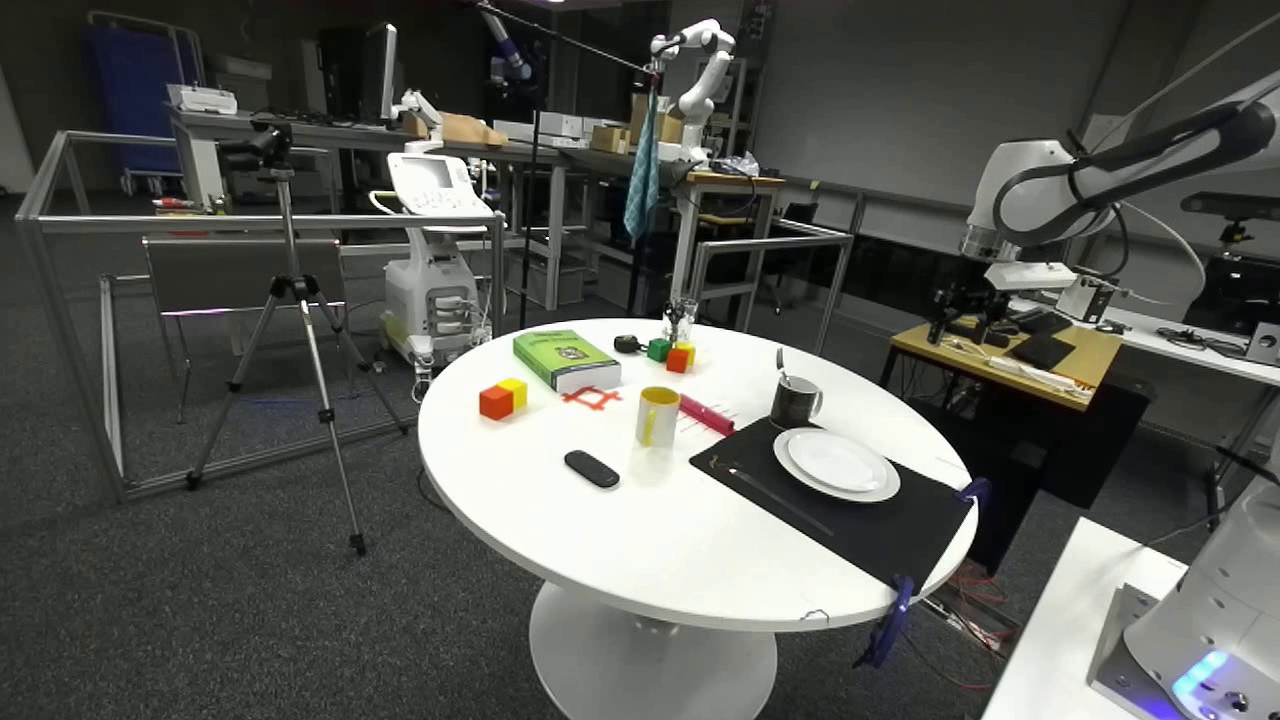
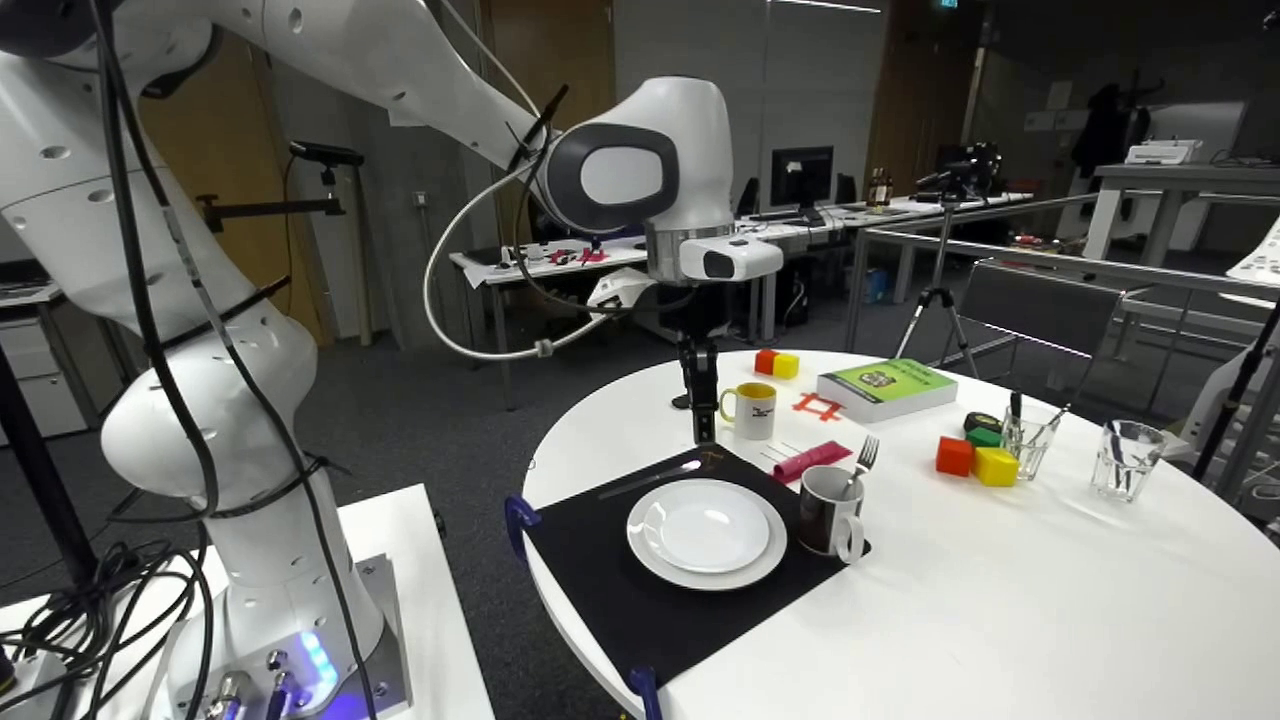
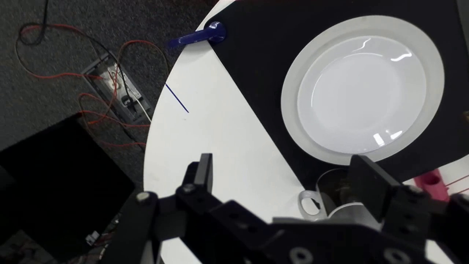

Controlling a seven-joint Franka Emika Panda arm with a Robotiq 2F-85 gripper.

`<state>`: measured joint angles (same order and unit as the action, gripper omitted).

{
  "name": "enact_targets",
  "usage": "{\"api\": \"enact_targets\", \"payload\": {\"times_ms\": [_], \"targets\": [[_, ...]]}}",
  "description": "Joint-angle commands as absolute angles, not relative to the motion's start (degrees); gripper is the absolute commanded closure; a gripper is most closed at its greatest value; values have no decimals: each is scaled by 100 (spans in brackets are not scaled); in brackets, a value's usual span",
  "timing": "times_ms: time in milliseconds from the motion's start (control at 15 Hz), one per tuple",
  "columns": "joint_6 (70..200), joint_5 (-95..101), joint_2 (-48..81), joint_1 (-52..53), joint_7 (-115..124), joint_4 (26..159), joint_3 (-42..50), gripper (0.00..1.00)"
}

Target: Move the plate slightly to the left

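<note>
1. From nine o'clock up to twelve in an exterior view, the white robot arm (image 2: 440, 85) arches over and ends pointing down.
2. The round white table (image 2: 1000, 580) spreads from three o'clock to six in an exterior view.
3. The black mat (image 2: 650, 620) lies on the table along its rim, close to six o'clock in an exterior view.
4. The plate (image 3: 289, 102), round and white, lies flat on the mat, at two o'clock in the wrist view.
5. A smaller white plate (image 3: 359, 91) rests on top of it, leaving the lower rim bare all round.
6. The gripper (image 3: 281, 161) stands wide, jaws far apart, tips toward twelve o'clock in the wrist view; it hangs well apart from the plate.
7. The dark mug (image 2: 822, 520) stands upright just beside the plate, at three o'clock from it in an exterior view.
8. Between ten and eleven o'clock from the plate, a slim utensil (image 2: 650, 480) lies on the mat; it may be a knife, though it shows too small to be sure.
9. A fork (image 2: 865, 456) leans out of the mug, tines toward one o'clock in an exterior view.
</note>
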<state>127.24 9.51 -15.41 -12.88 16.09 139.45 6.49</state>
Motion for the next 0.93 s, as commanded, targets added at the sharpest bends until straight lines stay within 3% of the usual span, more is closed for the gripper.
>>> {"api": "enact_targets", "payload": {"times_ms": [0,867], "targets": [[12982,1117,-1289,-1549,2598,13831,661,0],[12477,1952,-979,-1753,6903,13043,600,0]]}}
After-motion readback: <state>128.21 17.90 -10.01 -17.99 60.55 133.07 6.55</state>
